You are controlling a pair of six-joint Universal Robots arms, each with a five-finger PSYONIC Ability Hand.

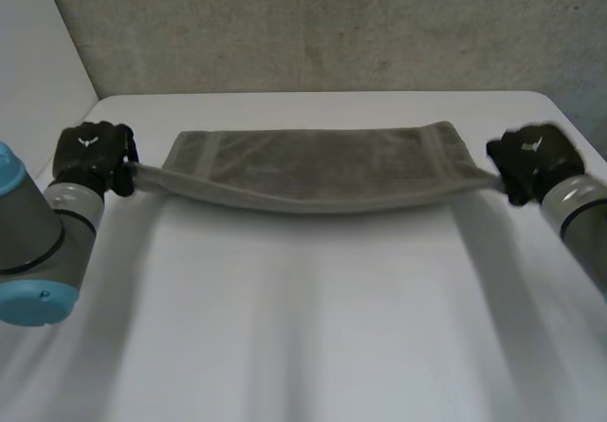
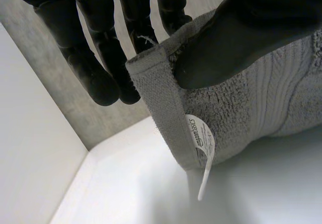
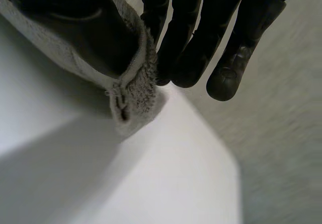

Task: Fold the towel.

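A grey towel (image 1: 318, 168) hangs stretched in the air between my two hands, sagging a little in the middle above the white table (image 1: 313, 327). My left hand (image 1: 91, 155) pinches the towel's left end. In the left wrist view its thumb (image 2: 236, 38) presses the towel (image 2: 236, 108) against the fingers (image 2: 100, 68), by the corner with a white label (image 2: 201, 143). My right hand (image 1: 531, 161) pinches the right end. In the right wrist view its thumb (image 3: 85, 27) clamps the towel's corner (image 3: 133, 90) against the fingers (image 3: 201, 43).
The table's far edge (image 1: 322, 95) meets a grey wall (image 1: 332, 24) behind the towel. A white panel (image 1: 38, 52) stands at the left. My left arm (image 1: 38, 242) reaches in low at the left, my right arm (image 1: 579, 213) at the right.
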